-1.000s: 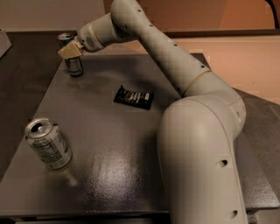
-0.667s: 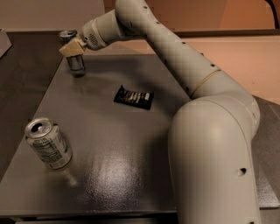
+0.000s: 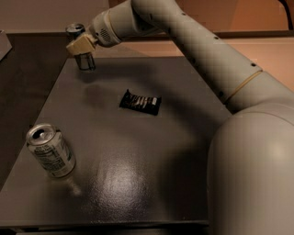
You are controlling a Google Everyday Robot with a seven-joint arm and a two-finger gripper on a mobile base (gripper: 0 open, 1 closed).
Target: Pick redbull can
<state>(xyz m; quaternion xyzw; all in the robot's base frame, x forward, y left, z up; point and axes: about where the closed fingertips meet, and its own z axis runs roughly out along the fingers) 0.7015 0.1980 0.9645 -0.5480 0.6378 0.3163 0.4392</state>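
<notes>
Redbull can [image 3: 86,62] upright, top up, clasped by hand [image 3: 81,47], above far-left of table [image 3: 138,165]

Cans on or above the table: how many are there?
2. The redbull can above the far left corner, gripper at it; the wider silver can near the front left. The arm may hide more.

Dark grey tbl [image 3: 138,160], tan wall [image 3: 46,13] behind; end effector [image 3: 85,57] at far-left corner.

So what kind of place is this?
Probably an indoor office or lab test station: plain dark grey tabletop, slim silver-topped redbull can above its far-left corner with the gripper at it, wider silver-white can, black snack packet.
</notes>
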